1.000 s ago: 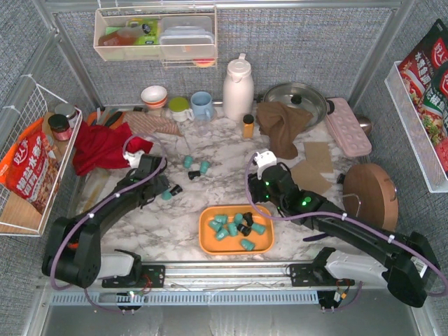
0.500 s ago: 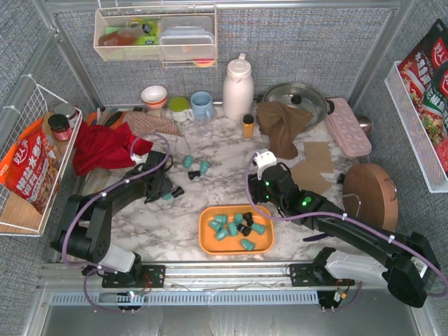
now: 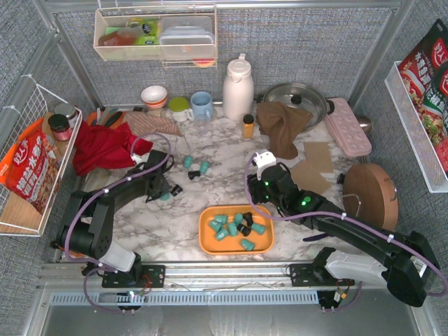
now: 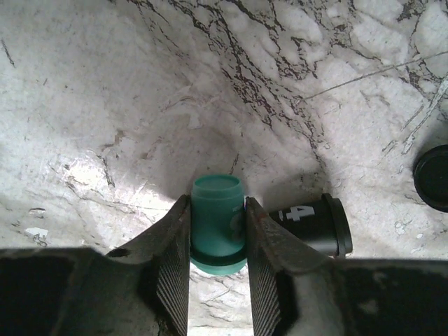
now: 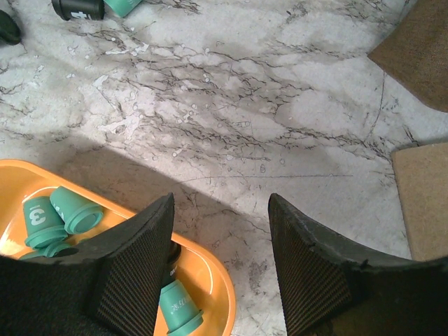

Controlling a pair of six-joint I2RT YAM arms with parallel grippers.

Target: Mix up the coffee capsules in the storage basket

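Black arms, purple cables

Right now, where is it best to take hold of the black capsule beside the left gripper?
I would pinch the black capsule across its body, coming from above: it lies on its side, wide rim pointing away from the teal capsule in the left gripper.

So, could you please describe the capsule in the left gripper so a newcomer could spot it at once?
On the marble table, look left of the orange storage basket, where the left gripper reaches down. The teal capsule sits pinched between its fingers, with a black capsule marked 4 lying right beside it; the other loose teal capsules lie farther back, ungripped.
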